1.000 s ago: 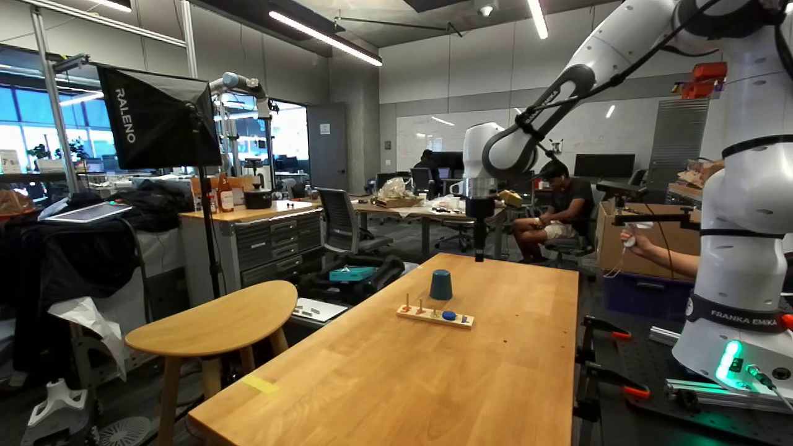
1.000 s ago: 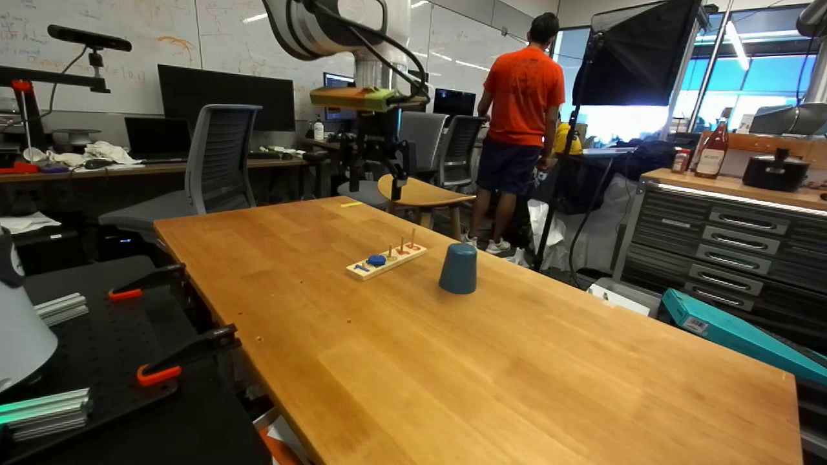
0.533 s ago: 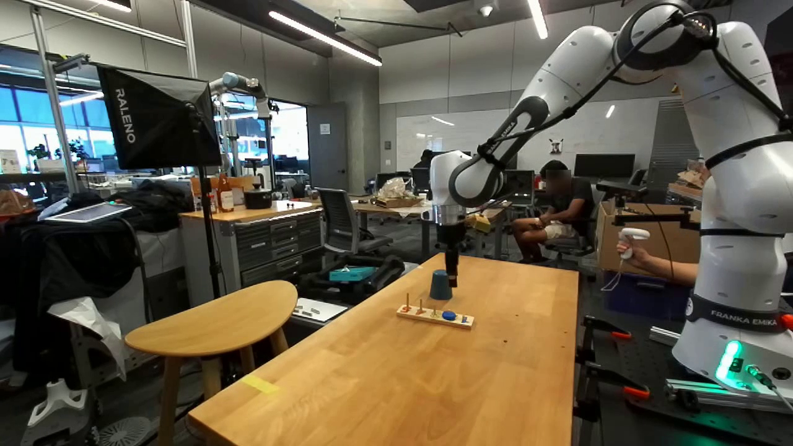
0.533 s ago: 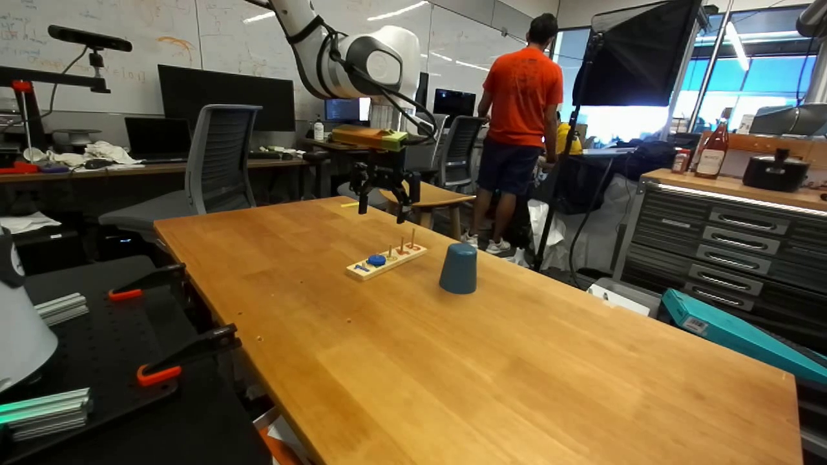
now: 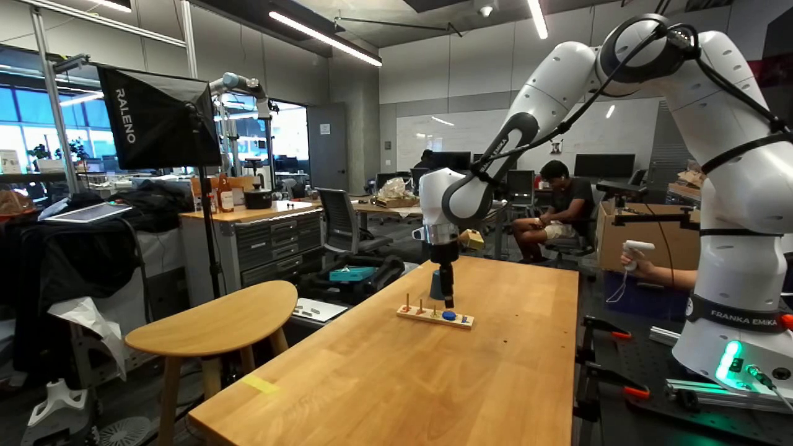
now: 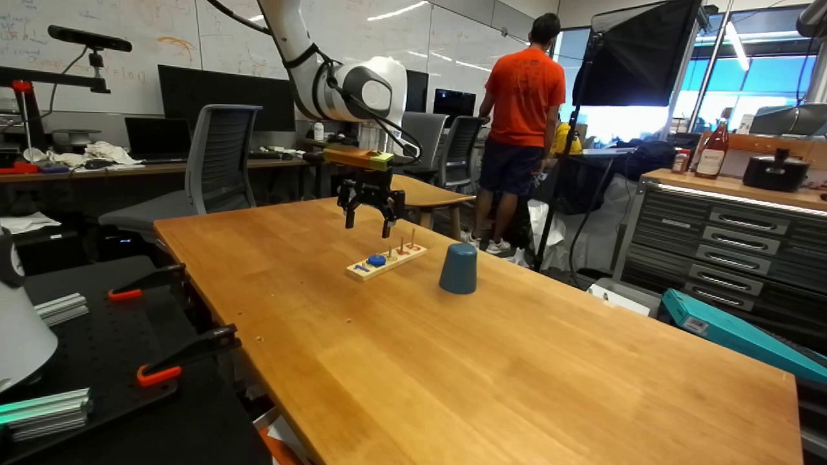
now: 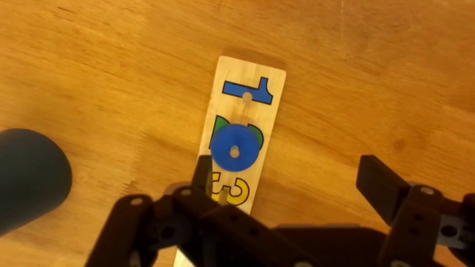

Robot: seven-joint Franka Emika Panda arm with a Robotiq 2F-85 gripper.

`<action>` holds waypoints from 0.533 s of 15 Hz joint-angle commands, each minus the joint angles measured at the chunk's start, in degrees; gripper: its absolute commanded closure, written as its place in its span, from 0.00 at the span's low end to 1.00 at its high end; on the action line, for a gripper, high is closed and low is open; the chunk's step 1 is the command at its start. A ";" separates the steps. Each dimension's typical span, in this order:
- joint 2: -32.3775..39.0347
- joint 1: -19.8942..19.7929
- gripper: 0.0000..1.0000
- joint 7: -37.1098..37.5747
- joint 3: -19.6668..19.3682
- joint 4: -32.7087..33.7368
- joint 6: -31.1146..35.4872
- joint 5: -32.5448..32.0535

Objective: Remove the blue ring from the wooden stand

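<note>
The wooden stand (image 7: 226,107) lies on the table with several upright pegs and printed numerals; it also shows in both exterior views (image 5: 427,316) (image 6: 391,263). The blue ring (image 7: 237,135) sits around the peg at the second numeral, seen also in both exterior views (image 5: 448,316) (image 6: 376,260). My gripper (image 7: 285,161) is open and empty, its fingers wide apart. It hangs above the stand, seen in both exterior views (image 5: 449,304) (image 6: 368,228). In the wrist view the left finger overlaps the stand just beside the ring; the right finger is over bare table. The stand's near end is hidden behind the gripper.
A dark blue-grey upside-down cup (image 6: 459,270) stands beside the stand; it shows at the left of the wrist view (image 7: 31,178) and partly behind the gripper in an exterior view (image 5: 436,288). Clamps (image 6: 187,349) grip the table's (image 6: 517,374) edge. A wooden stool (image 5: 217,319) stands alongside.
My gripper has come down and over toward the stand, from high above the far part of the table to just above the stand. The stand, ring and cup have not moved.
</note>
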 commanded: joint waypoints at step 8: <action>5.80 2.55 0.00 8.69 -2.65 1.98 3.09 -8.62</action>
